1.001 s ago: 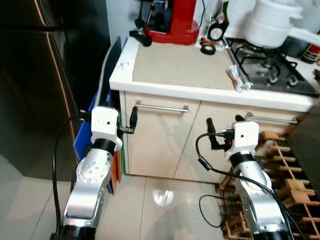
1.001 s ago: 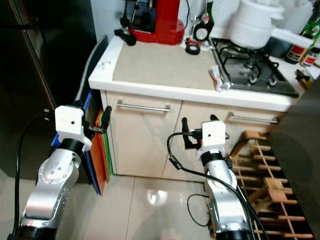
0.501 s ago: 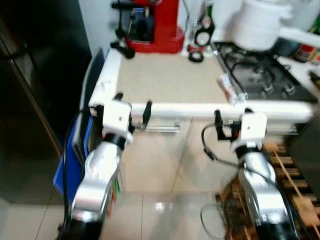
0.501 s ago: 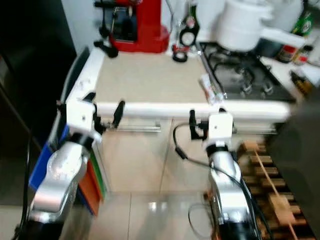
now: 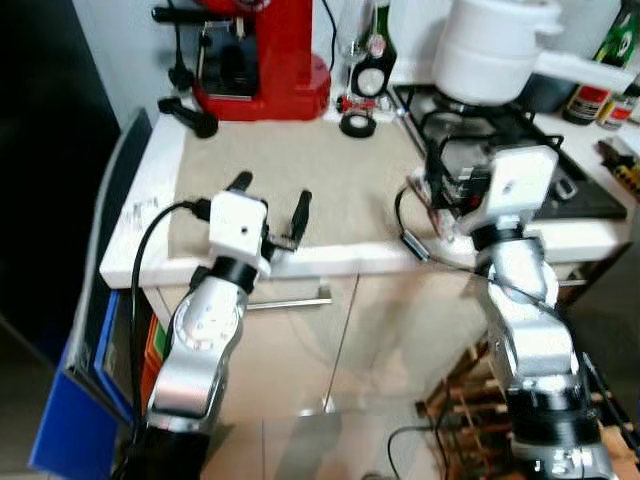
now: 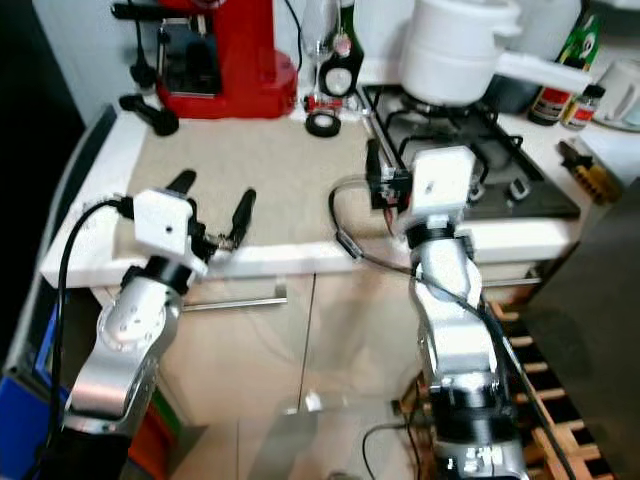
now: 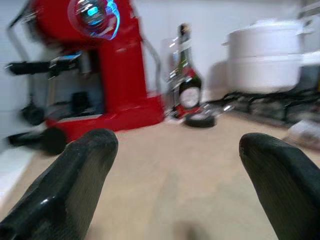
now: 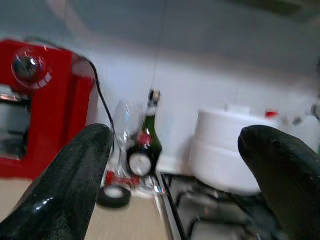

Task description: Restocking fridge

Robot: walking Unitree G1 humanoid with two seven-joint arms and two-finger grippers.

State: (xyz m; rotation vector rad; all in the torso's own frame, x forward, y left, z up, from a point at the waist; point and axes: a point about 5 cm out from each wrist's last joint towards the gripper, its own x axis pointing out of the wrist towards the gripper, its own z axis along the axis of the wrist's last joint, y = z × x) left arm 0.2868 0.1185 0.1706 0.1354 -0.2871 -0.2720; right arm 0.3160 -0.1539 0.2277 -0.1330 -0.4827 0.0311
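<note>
A beige countertop (image 5: pixel 320 165) is seen from above, with a red coffee machine (image 5: pixel 265 55) at its back and a white pot (image 5: pixel 490 50) set on the gas hob (image 5: pixel 570 185). The fridge (image 5: pixel 35 150) is shown only as a plain black surface at the far left, beside the counter; no detail can be made out. The left gripper (image 5: pixel 270 200) is held over the counter's front edge, fingers spread wide and empty. The right gripper (image 8: pixel 175 137) is raised near the hob, likewise wide apart with nothing held.
</note>
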